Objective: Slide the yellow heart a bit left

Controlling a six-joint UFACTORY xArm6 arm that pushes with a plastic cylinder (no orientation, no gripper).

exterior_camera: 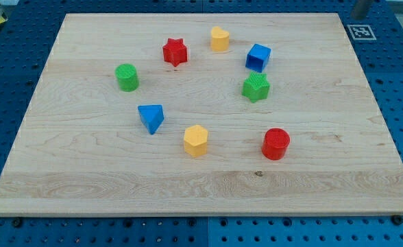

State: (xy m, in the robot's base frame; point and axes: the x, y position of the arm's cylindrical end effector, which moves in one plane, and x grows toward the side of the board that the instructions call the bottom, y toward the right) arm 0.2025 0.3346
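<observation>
Camera view, the only one. Wooden board (85, 185) on a blue pegboard bench (23, 27). Fiducial tag (358, 31) just off the board's top-right corner.

My tip: in frame. A grey sliver at the view's top-right edge, just above the tag. So tip is off the board, well away from the blocks; its height and whether it's moving can't be told; no contact w/ any block visible.

Blocks, 8 total, in a rough ring around board centre:
- yellow heart (219, 39), near the board's top edge, slightly right of centre. Task block. Standing free, touching nothing.
- red star (175, 52), just to its left, a clear gap between.
- blue cube (258, 57), to the heart's right and a little lower.
- green star-ish block (255, 87), below the blue cube, close to it.
- green cylinder (127, 77), toward the board's left edge.
- blue triangle (151, 117), left of centre, lower.
- yellow hexagon (195, 140), lower centre; not the target, don't confuse the two.
- red cylinder (276, 143), lower right.

Step in hand (judgement): pre-approach. Heart looks untouched, push not begun.

Next move calls for (judgement): bring the tip in on the heart's right side, through the gap between heart and blue cube, w/o clipping the cube. Then a short push toward the view's left, centred on the heart so it doesn't spin. Keep it short, since the red star sits in the push path and "a bit" leaves little room.
</observation>
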